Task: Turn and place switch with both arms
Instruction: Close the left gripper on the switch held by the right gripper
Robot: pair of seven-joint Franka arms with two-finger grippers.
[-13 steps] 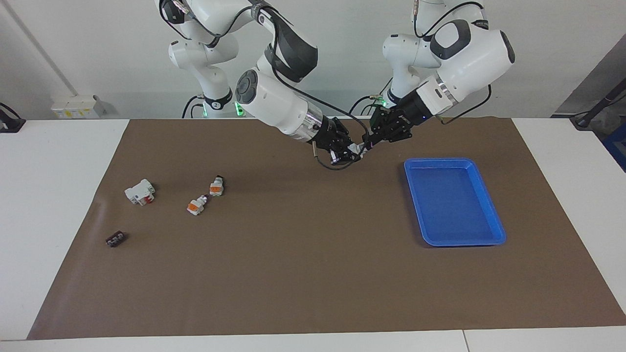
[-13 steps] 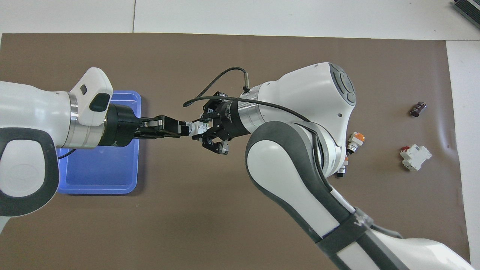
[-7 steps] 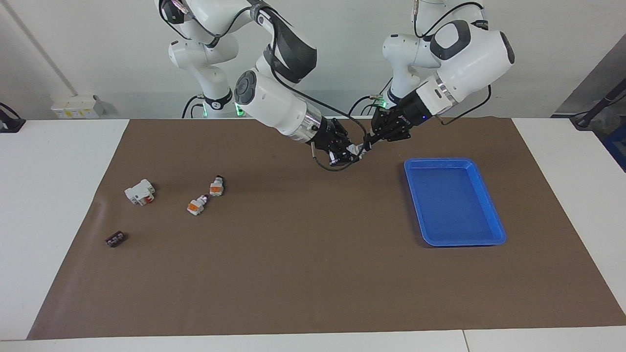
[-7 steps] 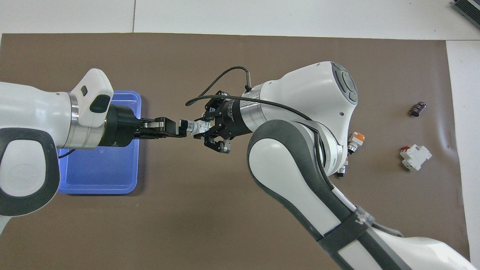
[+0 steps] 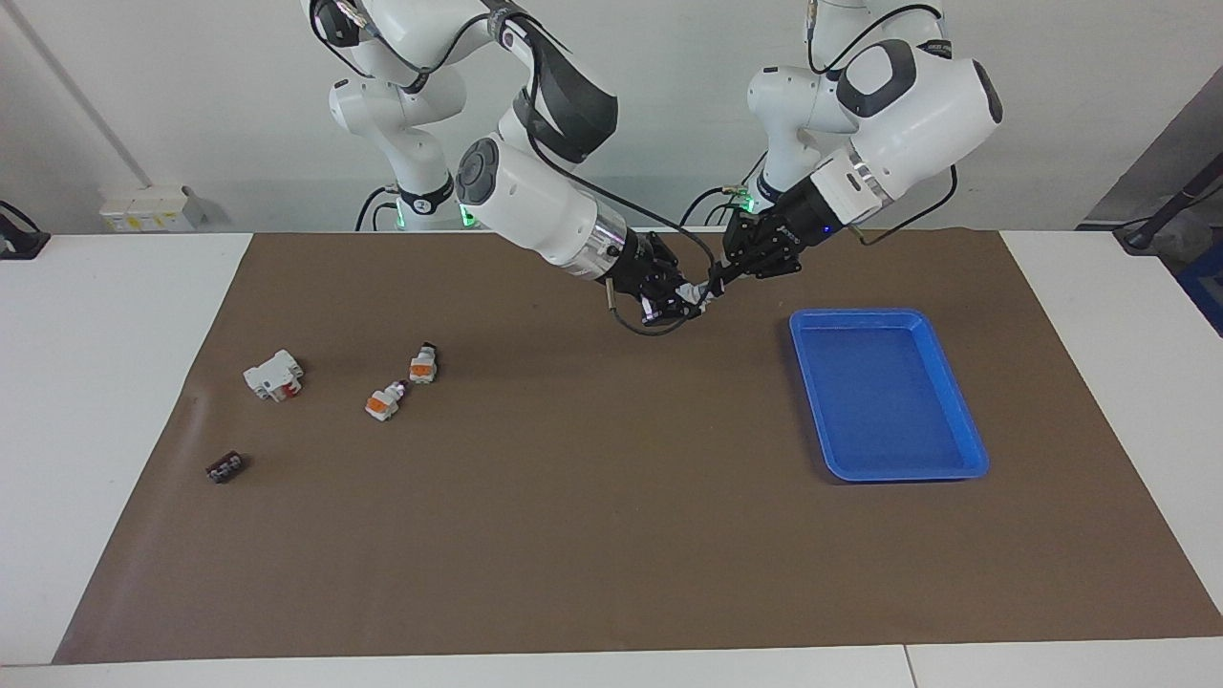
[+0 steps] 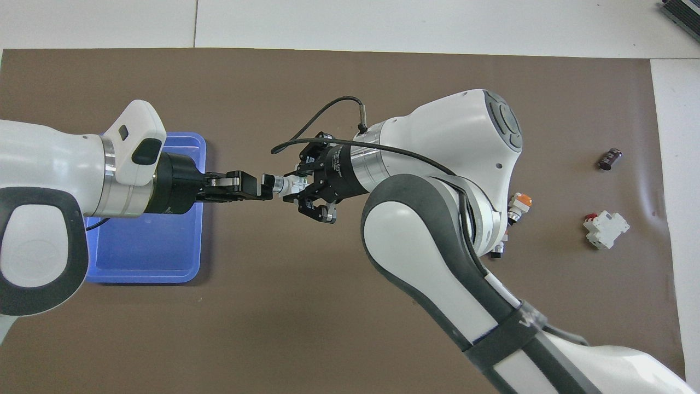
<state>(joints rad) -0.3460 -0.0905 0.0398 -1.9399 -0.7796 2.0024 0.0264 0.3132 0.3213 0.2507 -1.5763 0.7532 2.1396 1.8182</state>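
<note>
The two arms meet in the air over the mat (image 5: 611, 535) near its robot-side edge, just beside the blue tray (image 5: 963, 420), blocking passage there. Toward the right arm's end, two loose switches (image 5: 401, 384), a white block with red parts (image 5: 273, 375) and a small black piece (image 5: 225, 467) clutter the mat. The mat's middle lies open down to the edge farthest from the robots.

One camera sits high across the table (image 5: 115, 401), facing the robots and taking in the whole brown mat (image 5: 611, 535) from well back. The other hangs above the robots' end, looking steeply down, closer in. Both share the mat's middle and the blue tray (image 5: 960, 420).
</note>
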